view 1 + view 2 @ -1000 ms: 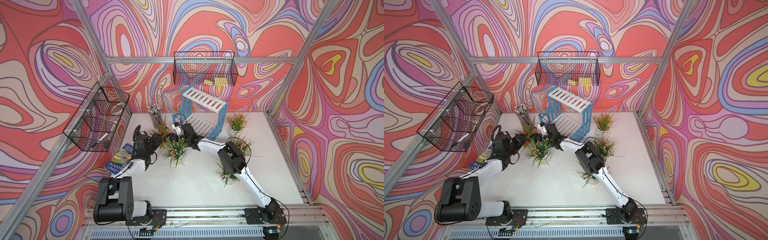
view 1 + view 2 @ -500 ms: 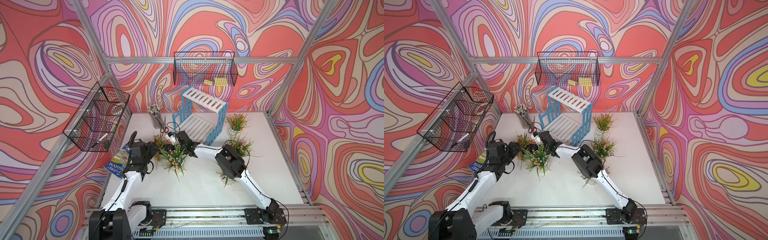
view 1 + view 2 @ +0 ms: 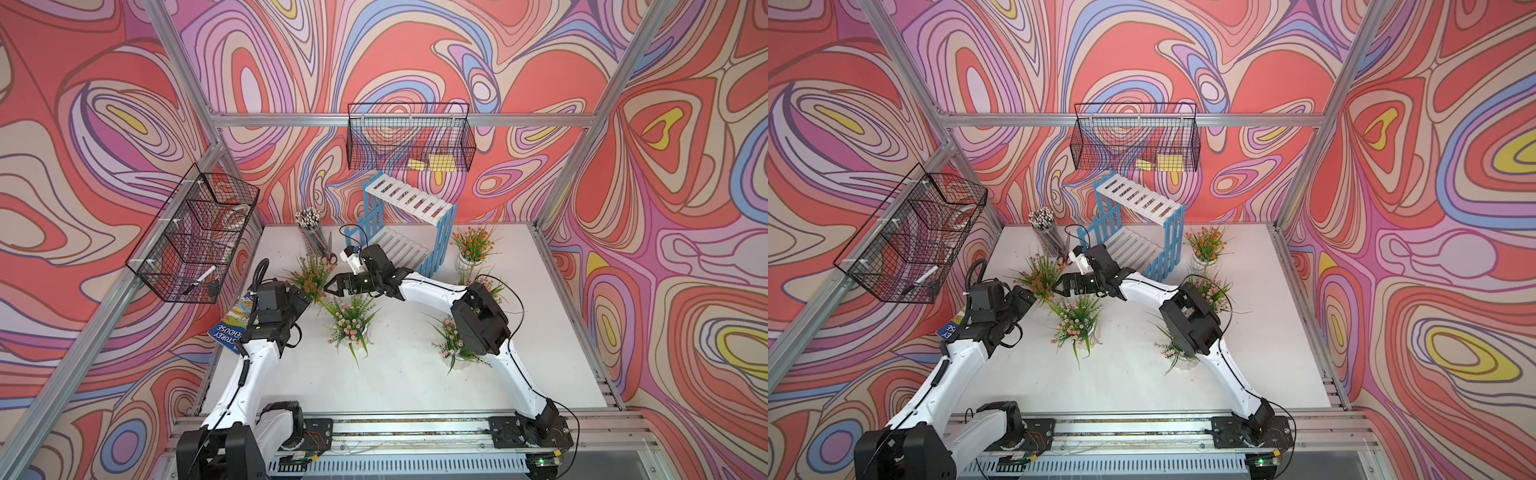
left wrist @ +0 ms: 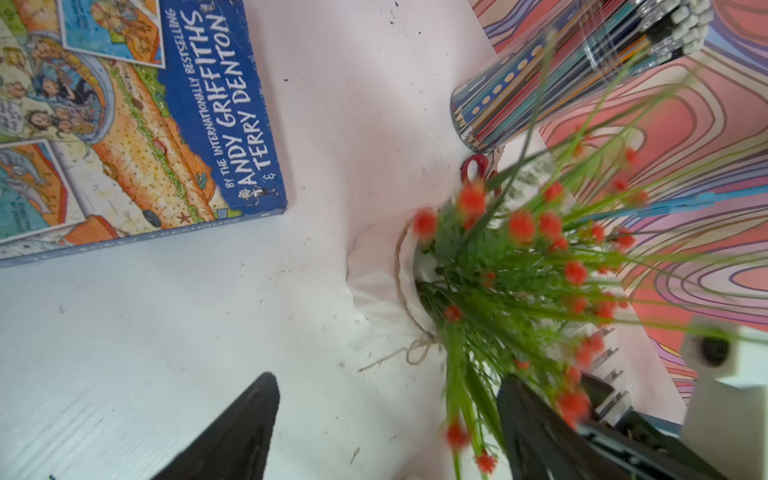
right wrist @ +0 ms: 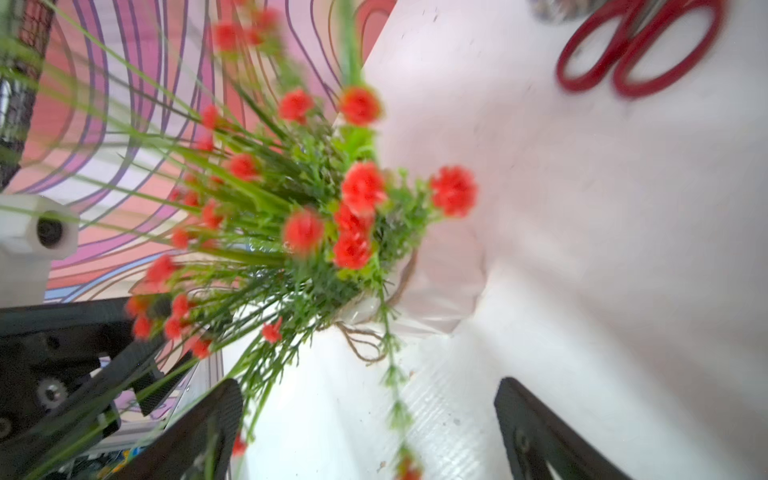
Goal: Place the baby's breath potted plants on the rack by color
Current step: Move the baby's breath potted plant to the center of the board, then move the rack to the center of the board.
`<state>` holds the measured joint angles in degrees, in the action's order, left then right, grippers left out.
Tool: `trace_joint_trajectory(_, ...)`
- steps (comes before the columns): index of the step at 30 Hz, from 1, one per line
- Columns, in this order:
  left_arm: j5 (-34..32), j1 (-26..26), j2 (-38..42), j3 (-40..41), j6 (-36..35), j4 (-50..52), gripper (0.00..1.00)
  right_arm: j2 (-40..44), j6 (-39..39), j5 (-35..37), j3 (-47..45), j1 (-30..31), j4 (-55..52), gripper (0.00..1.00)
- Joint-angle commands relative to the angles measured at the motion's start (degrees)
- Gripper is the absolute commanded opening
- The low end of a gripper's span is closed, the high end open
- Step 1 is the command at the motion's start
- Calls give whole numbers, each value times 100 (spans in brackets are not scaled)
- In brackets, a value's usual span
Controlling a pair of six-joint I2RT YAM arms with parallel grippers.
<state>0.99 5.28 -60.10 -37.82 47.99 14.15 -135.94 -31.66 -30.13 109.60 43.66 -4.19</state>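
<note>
orange plant (image 3: 311, 276) — between left gripper (image 4: 386, 380), right gripper (image 5: 370, 386)

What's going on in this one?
Both arms are reaching toward the same orange-red potted plant near the pencil cup. The left claw and right claw are open on opposite sides of it, and neither grips the pot yet. The rack holds nothing: the other orange-red plant and the three pink plants stand on the table.
</note>
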Motion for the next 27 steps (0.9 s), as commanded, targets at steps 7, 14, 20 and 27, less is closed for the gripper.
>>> trace_joint_trajectory(7, 377, 43, -557, -991, -766, 435, 86, 1034, 547, 1820, -412, -191, -924, 98)
trace_joint_trajectory(14, 1193, -11, -717, -1144, -1243, -156, 84, 1612, 468, 2962, -1441, -195, -364, 98)
trace_joint_trajectory(20, 1128, -405, -764, -1694, -1858, -161, 84, 1792, -163, 3599, -2109, -181, 225, 98)
trace_joint_trajectory(27, 1272, -483, -1136, -2036, -1874, -446, 84, 1903, -332, 5147, -2610, 141, 672, 98)
